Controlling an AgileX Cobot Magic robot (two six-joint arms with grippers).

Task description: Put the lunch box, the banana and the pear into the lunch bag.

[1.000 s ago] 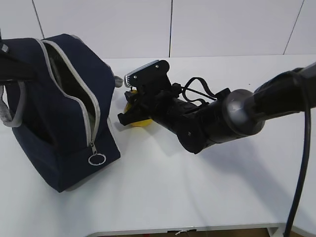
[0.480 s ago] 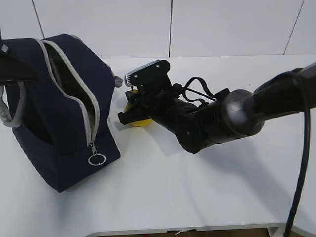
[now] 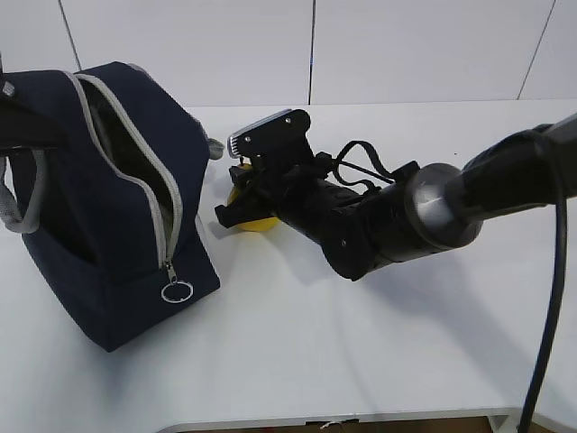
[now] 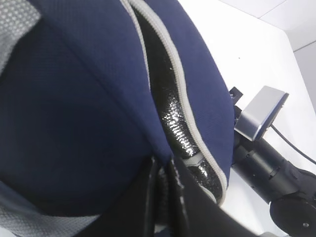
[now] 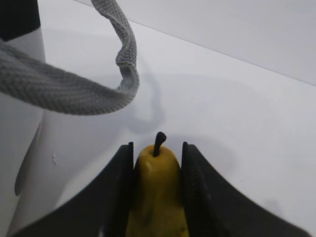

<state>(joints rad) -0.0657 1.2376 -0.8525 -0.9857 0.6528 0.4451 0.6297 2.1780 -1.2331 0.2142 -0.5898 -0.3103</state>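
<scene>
white table with a smooth matte top and a rounded front edge, backed by a pale panelled wall with thin dark vertical seams, under even, soft light casting faint shadows.

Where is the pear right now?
The pear sits between the right gripper's fingers, stem pointing away; in the exterior view it shows yellow on the table just right of the lunch bag.
</scene>
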